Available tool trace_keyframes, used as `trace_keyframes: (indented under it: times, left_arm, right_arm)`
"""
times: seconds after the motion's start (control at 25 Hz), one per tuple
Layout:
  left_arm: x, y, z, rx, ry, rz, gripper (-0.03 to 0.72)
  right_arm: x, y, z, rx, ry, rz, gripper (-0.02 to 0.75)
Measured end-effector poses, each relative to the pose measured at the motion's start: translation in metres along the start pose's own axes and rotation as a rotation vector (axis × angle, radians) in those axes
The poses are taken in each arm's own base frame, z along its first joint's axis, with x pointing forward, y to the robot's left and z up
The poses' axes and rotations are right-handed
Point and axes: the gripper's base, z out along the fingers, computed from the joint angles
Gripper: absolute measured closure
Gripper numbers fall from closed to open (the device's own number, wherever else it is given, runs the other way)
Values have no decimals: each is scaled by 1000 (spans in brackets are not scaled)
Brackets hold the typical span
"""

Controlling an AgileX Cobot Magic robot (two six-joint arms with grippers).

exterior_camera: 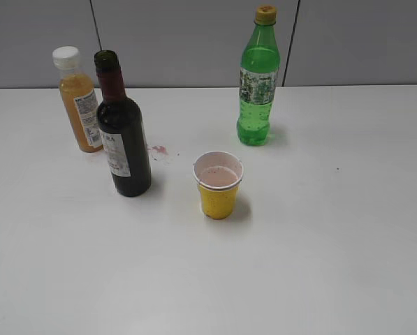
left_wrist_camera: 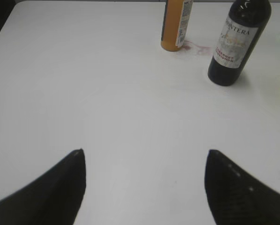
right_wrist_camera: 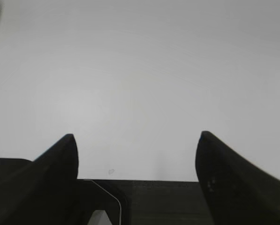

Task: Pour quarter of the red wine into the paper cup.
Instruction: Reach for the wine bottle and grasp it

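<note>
Matte black, tapered, pointed jaws on both grippers (left_wrist_camera: 144, 187) (right_wrist_camera: 136, 173)

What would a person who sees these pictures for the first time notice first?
Three bottles stand on the white table: the wine bottle at the left, uncapped, the juice bottle just behind it, the green bottle farther right. The yellow cup stands in front, between them, pink inside. A small reddish stain lies beside the wine bottle.
</note>
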Motion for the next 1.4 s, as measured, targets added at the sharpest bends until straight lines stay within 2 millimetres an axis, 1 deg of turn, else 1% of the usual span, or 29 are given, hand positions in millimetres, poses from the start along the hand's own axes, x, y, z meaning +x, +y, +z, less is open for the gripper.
trace_keyframes:
  times: [0.12, 0.2, 0.44, 0.68, 0.84, 1.4]
  left_arm:
    - [0, 0, 0, 0, 0, 0, 105]
    - [0, 0, 0, 0, 0, 0, 105]
    - [0, 0, 0, 0, 0, 0, 105]
    - [0, 0, 0, 0, 0, 0, 105]
    - [0, 0, 0, 0, 0, 0, 105]
    - [0, 0, 0, 0, 0, 0, 105]
  right_arm:
    - [22, 0, 6, 0, -55, 0, 147]
    - [32, 0, 6, 0, -101, 0, 147]
    - [48, 0, -12, 0, -284, 0, 147]
    - [62, 0, -25, 0, -409, 0, 147]
    - [67, 0, -29, -1, -454, 5, 147]
    - [68, 0, -29, -1, -454, 6, 147]
